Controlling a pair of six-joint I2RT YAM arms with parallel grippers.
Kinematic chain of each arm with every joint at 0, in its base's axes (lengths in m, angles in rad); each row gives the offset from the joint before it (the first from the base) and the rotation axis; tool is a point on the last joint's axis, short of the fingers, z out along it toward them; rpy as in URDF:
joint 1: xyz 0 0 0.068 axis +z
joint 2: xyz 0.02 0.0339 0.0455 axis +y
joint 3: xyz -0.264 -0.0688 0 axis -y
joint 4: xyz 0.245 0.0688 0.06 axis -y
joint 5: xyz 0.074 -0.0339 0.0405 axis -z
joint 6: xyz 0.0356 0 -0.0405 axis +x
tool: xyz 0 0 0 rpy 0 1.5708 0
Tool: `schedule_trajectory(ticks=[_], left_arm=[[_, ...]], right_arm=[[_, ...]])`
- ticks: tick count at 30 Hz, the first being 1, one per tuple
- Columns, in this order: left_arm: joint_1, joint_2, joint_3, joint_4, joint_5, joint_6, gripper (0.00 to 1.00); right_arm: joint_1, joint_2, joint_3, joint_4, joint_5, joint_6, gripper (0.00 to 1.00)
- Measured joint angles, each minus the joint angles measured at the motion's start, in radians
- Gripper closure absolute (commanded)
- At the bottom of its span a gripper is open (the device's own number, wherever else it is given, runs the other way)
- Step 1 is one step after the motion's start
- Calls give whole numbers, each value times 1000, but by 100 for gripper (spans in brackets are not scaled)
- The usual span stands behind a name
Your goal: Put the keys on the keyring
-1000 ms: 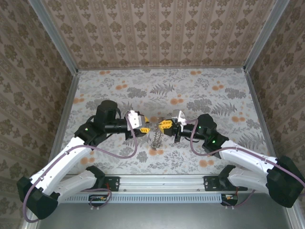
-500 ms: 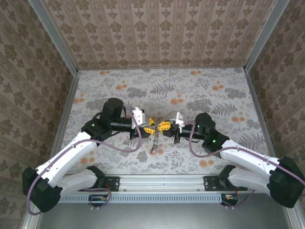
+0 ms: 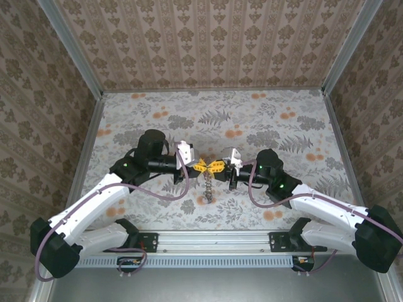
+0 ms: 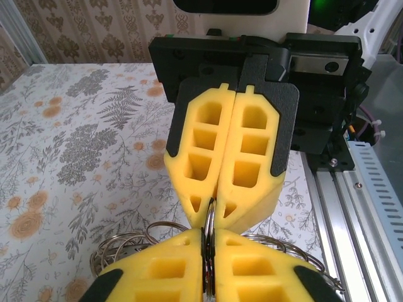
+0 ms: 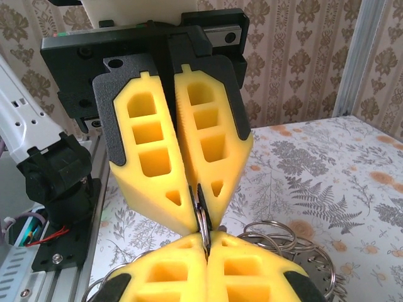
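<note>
Keyring (image 3: 206, 185) is at desk centre. Its top link is pinched edge-on between the left claw (image 3: 200, 166) and right claw (image 3: 216, 166), which meet tip to tip. Both claws are closed, yellow pads clamped on the same thin metal ring from opposite sides. In both wrist views the ring's rim runs straight from one pad seam into the other. The rest of the chain hangs below the pinch. I can't tell if its lower loops (image 4: 126, 245) reach the desk or bear weight. Too small to tell whether any key is on it. My read is that the two-sided grip keeps the ring from spinning and holds it clear of the surface. One claw could then steady it while the other works the coil or goes to fetch a key, so we're early in the task, at the hold or regrip step. The risk is that the pads grip only a thin edge, so a small twist could pop it free. The desk (image 3: 264, 119) has a grey floral cover with orange blooms. An aluminium rail (image 3: 214, 242) runs along the near edge. Damask-papered walls (image 3: 208, 38) on metal posts (image 3: 69, 50) close in three sides.
</note>
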Motion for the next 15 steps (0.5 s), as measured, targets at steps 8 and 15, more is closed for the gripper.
schedule_trajectory(ticks=[8, 15], left_arm=[[-13, 0, 10, -63, -35, 46, 100], [-20, 6, 53, -174, -78, 99, 100]], right_arm=[[1, -3, 62, -178, -9, -102, 74], [1, -17, 248, -564, -4, -365, 63]])
